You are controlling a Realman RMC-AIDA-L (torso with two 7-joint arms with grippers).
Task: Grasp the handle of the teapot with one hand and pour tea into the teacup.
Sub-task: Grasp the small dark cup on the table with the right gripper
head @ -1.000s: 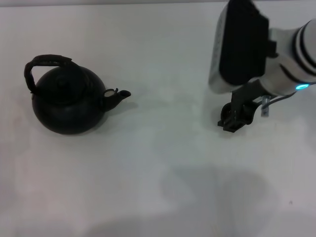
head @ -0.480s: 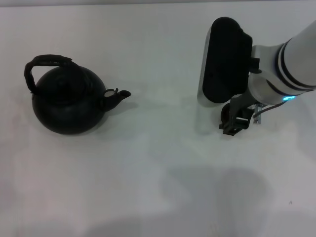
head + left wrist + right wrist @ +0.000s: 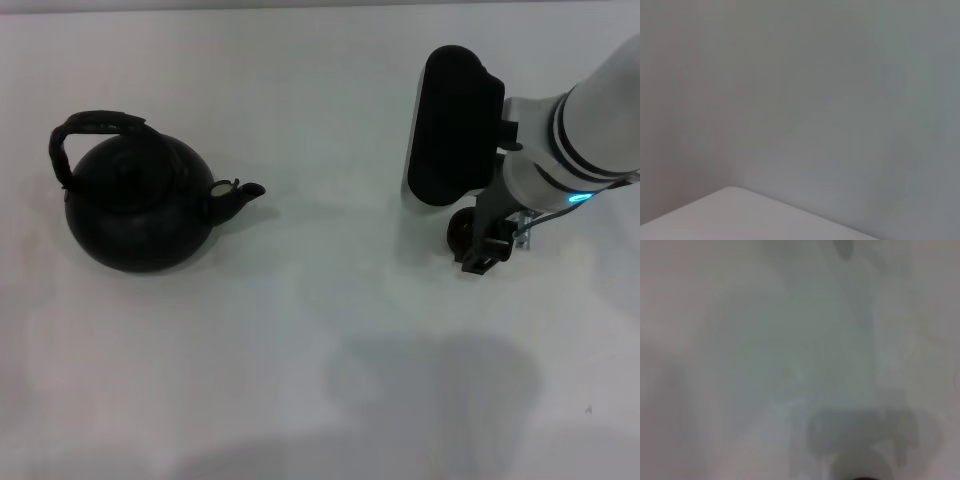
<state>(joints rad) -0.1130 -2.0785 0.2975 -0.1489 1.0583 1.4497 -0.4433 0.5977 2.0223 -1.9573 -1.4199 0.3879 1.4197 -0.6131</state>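
Head view: teapot [image 3: 138, 205] left, right claw [image 3: 484, 245] well apart.

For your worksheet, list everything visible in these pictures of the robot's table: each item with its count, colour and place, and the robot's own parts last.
teapot: one, matte black, on the left part of the table, spout pointing toward the right side.
handle: one, dark hoop with a rough brownish bar, arching over the teapot's top.
teacup: one, dark brown-black, on the right part of the table, mostly hidden behind the right gripper.
table: one, white, under everything.
right gripper: one, black, on a white arm entering from the right, low at the teacup; whether the jaws are open cannot be told.
left gripper: not in view.
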